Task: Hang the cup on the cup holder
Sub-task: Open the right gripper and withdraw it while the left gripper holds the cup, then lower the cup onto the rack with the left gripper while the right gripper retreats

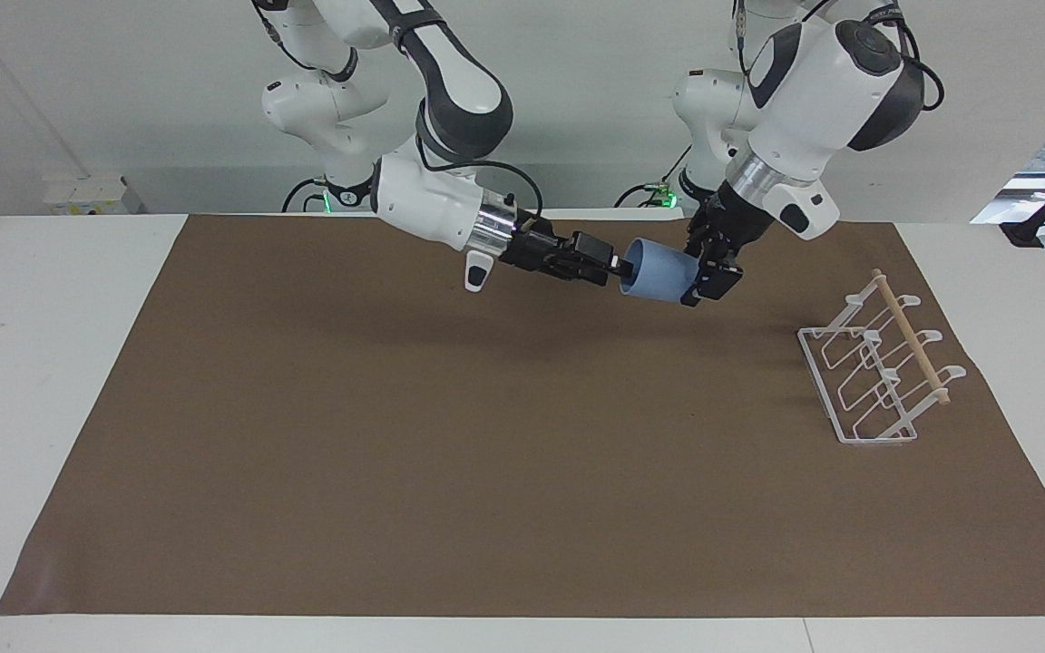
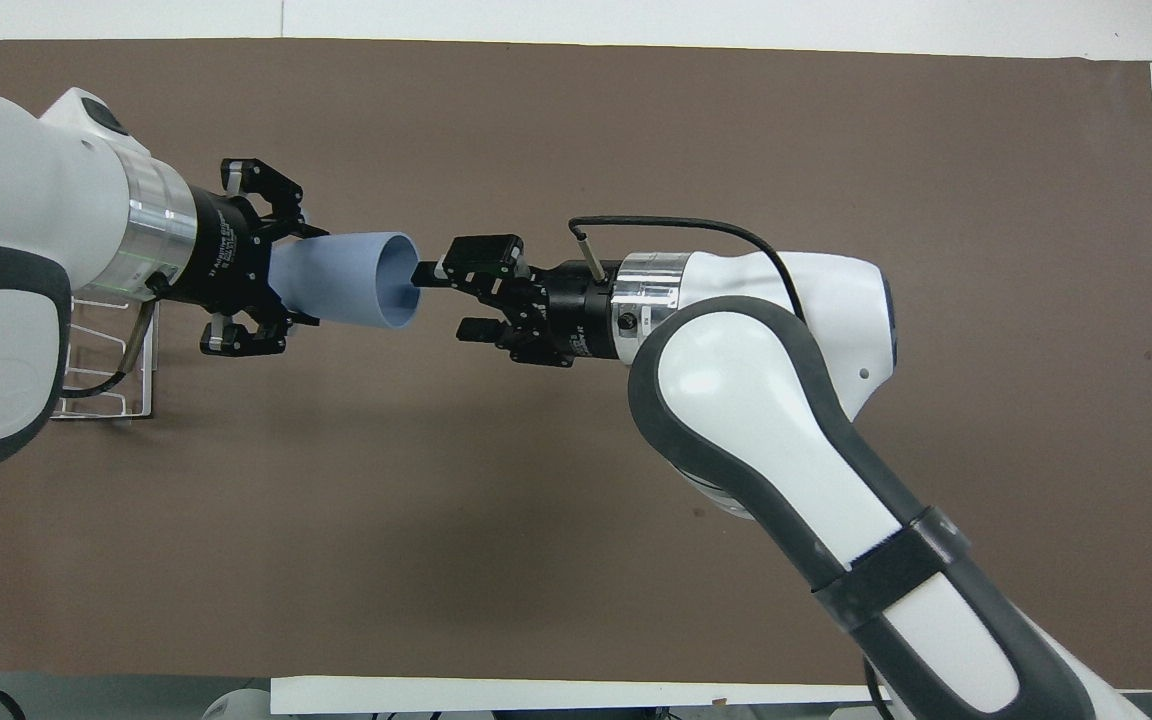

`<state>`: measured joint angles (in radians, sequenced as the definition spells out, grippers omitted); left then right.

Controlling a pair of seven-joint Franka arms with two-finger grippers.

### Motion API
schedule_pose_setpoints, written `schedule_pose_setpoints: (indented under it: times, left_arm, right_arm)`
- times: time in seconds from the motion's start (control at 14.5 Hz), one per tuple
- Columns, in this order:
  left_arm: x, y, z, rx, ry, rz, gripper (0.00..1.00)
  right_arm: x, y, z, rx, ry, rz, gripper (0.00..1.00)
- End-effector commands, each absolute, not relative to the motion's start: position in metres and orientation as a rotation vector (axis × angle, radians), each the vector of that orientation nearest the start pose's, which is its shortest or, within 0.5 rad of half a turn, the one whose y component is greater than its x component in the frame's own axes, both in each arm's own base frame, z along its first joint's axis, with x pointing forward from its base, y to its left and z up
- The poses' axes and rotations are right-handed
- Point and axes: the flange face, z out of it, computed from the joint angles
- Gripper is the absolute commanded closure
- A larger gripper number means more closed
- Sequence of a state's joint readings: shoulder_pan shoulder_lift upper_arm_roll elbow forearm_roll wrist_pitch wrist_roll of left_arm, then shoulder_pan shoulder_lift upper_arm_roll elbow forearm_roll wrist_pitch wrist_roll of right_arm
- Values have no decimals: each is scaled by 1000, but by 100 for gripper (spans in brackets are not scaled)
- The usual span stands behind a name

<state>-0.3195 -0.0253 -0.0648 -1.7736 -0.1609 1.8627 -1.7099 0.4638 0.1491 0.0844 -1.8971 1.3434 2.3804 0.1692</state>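
held up over the brown mat (image 1: 486, 435) well in from the worktop's edge at the robots' end, about midway along it: the cup (image 1: 659, 270) (image 2: 346, 280), light blue, lying on its side, nothing visible inside through the open mouth. pinched around the base end by the left gripper (image 1: 708, 272) (image 2: 266, 285), fingers pressed onto the cup's wall. pointed at the open mouth, the right gripper (image 1: 613, 268) (image 2: 441, 300), fingers spread and holding nothing, one fingertip right at the rim; whether it touches cannot be told.

resting on the mat toward the left arm's end of the worktop, slightly nearer the robots' edge than the cup and well apart from it: the cup holder (image 1: 876, 372) (image 2: 101, 370), white wire with a wooden dowel across the top, no cup on any prong.

facing view only: whole rack with dowel and looped prongs. overhead view only: the cup's inside and the gap between the right fingers; rack mostly hidden under the left arm, just a corner of wire showing.
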Motion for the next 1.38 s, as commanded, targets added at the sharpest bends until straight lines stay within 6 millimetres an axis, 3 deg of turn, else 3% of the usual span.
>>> schedule_pose_setpoints:
  times: [0.0, 0.14, 0.28, 0.55, 0.62, 0.76, 0.89, 1.03, 1.17, 1.31]
  left_arm:
    - [517, -197, 565, -2488, -2004, -55, 100]
    - [525, -185, 544, -2405, -1837, -264, 100]
    - [537, -170, 526, -2287, -1651, -467, 100]
    - [567, -151, 492, -2032, -1257, -827, 100]
    - [573, -147, 493, -1985, -1190, -908, 100]
    - [582, -140, 504, -1903, -1099, -1038, 100]
    - [592, -132, 495, -1812, -1015, -1094, 100]
    - [595, -131, 478, -1763, -1005, -1122, 100]
    - [585, -124, 448, -1737, -988, -1123, 100]
    - [587, -115, 437, -1683, -976, -1181, 100]
  right_arm:
    - [546, 286, 470, -2087, 518, 46, 1]
    - [554, 249, 453, -2182, 530, -8, 1]
    - [574, 199, 452, -2349, 447, -117, 1]
    - [590, 117, 460, -2584, 238, -86, 1]
    - [592, 92, 467, -2677, 199, -81, 1]
    - [597, 55, 500, -2931, 56, -65, 1]
    - [593, 30, 547, -3069, 12, 22, 1]
    - [573, -2, 592, -3088, 71, 67, 1]
    - [553, -7, 618, -3157, 69, 135, 1]
    - [540, 3, 628, -3183, 42, 208, 1]
